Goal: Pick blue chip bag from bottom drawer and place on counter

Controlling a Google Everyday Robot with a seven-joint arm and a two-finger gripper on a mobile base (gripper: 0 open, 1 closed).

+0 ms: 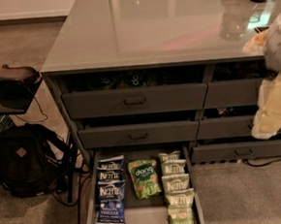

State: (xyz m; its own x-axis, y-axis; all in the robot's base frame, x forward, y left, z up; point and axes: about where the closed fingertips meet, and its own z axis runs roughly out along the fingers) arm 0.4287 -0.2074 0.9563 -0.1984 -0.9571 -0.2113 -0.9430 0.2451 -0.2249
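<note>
**At the open drawer: approach step, no grasp yet**

Low at the front of the cabinet, the wide shallow dark grey bottom drawer (91,211) stands pulled out, snack bags in three columns. Left column: small navy-blue crinkly Kettle chip bags with white lettering, overlapping front to back. The frontmost blue chip bag (110,205) lies flat, label up, nearest the drawer's front edge. Middle column: one green "dang" bag (144,178). Right column: a row of green Kettle bags (177,193).

The robot's pale cream claw (272,107) hangs at the far right of the scene, beside the right-hand drawer fronts, well apart from the blue bags and higher than the open drawer. It is fully open; nothing seen in its hold.

The large glossy grey table (148,30) tops the cabinet, with plenty of bare surface near its front edge. A black backpack (22,161) sits on the floor to the left, off the path.

Step, as I judge it: pre-reach, pick not started. The next move calls for swinging the claw left and down into the left column, coming in from above onto the frontmost blue bag, keeping off the "dang" bag just beside it. Thin crinkly foil lying flat likely needs a pinch at an edge.
</note>
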